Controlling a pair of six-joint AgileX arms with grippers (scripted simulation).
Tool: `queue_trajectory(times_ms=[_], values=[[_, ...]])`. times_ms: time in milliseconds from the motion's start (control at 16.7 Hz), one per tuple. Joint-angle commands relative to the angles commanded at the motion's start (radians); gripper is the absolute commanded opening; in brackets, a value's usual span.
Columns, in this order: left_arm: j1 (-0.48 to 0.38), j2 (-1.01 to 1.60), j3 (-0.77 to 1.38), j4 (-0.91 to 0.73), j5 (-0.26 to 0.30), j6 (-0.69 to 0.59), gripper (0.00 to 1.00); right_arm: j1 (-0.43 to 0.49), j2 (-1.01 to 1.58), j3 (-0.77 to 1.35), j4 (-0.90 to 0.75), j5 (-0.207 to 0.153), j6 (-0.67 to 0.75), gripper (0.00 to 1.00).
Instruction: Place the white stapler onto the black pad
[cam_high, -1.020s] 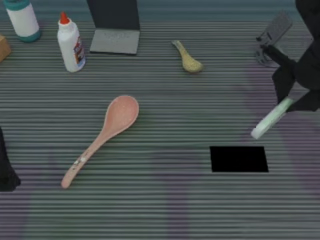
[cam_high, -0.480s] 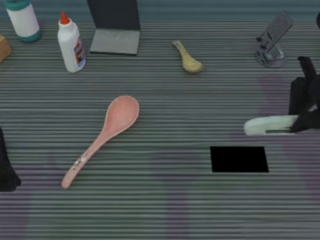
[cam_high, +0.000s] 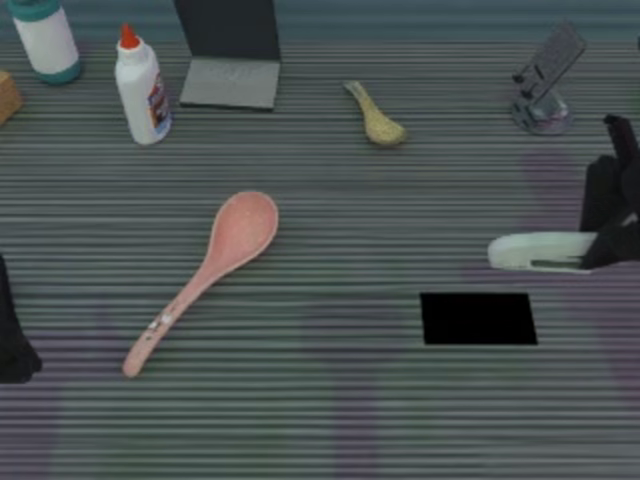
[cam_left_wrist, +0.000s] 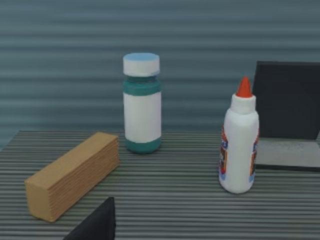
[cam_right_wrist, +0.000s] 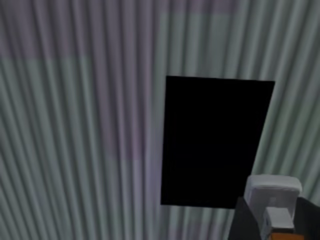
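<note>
Top view: right gripper at the table's right edge, clamped on one end of the slim white stapler, held level, just beyond the flat black rectangular pad. Left gripper parked at left edge, fingers' state unclear. White glue bottle with orange cap: label unreadable.

Stapler behind pad, table's right side.
</note>
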Motion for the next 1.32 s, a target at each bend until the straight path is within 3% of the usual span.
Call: queue_trajectory(times_ms=[240,660,960,1320], values=[[0.0,0.0,0.0,0.0,0.0,0.0,1.0,0.024,0.033,-0.033,0.071,0.003,0.026,0.0],[0.0,0.0,0.0,0.0,0.0,0.0,1.0,0.113,0.159,-0.158,0.35,0.013,0.124,0.0],[0.0,0.0,0.0,0.0,0.0,0.0,1.0,0.12,0.168,-0.167,0.367,0.013,0.132,0.0],[0.0,0.0,0.0,0.0,0.0,0.0,1.0,0.12,0.168,-0.167,0.367,0.013,0.132,0.45]])
